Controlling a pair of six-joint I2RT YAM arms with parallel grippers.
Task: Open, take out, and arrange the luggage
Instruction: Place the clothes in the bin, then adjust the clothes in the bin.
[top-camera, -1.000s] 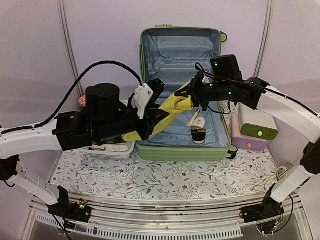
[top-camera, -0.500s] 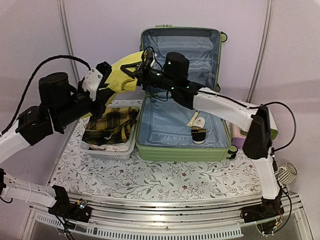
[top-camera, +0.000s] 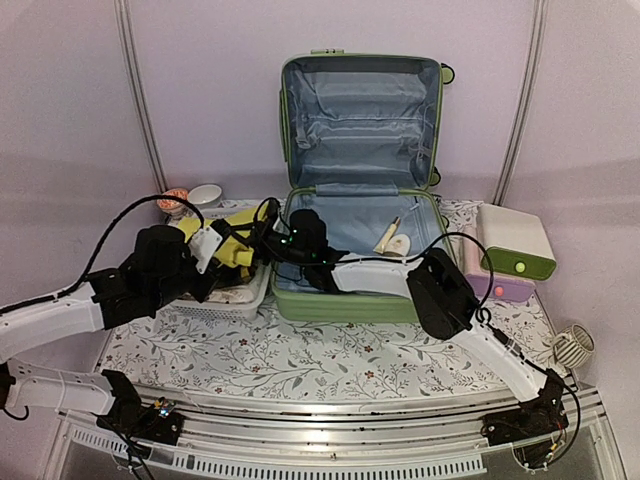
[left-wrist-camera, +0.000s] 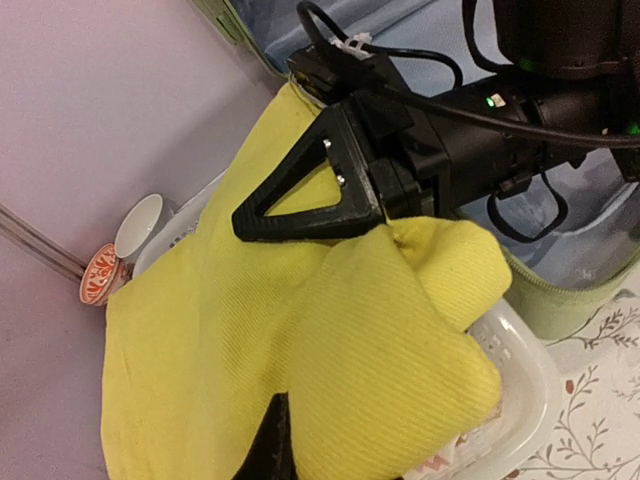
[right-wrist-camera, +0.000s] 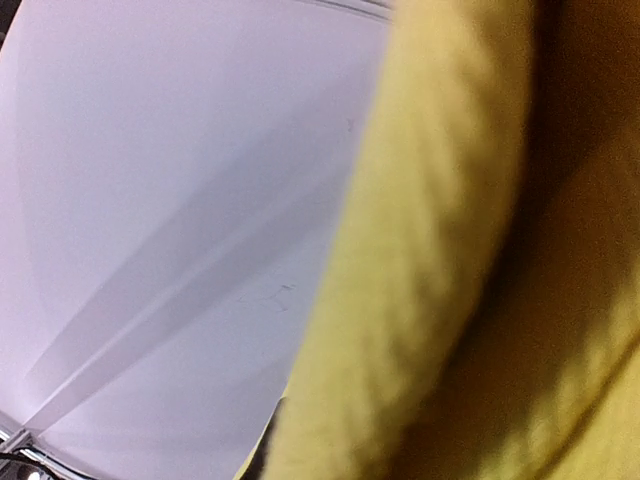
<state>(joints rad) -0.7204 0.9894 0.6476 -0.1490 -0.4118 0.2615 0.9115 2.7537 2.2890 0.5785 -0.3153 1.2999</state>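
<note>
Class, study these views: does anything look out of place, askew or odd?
The yellow fabric garment is bunched, draped over the rim of the white perforated plastic basket, pinched between the left pincer and right pincer, not lying flat.

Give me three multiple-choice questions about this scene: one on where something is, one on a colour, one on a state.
1. Where is the yellow cloth relative to the luggage? A. flat inside it; B. left of it, over the white basket; C. to its right.
2. What colour is the luggage's lining? A. red; B. grey-blue; C. black.
3. How does the luggage stand? A. zipped shut; B. open, lid laid flat; C. open, lid upright.
Answers: 1 B, the top view shows the cloth over the basket; 2 B, pale grey-blue fabric shows inside; 3 C, the lid stands up behind the base.
</note>
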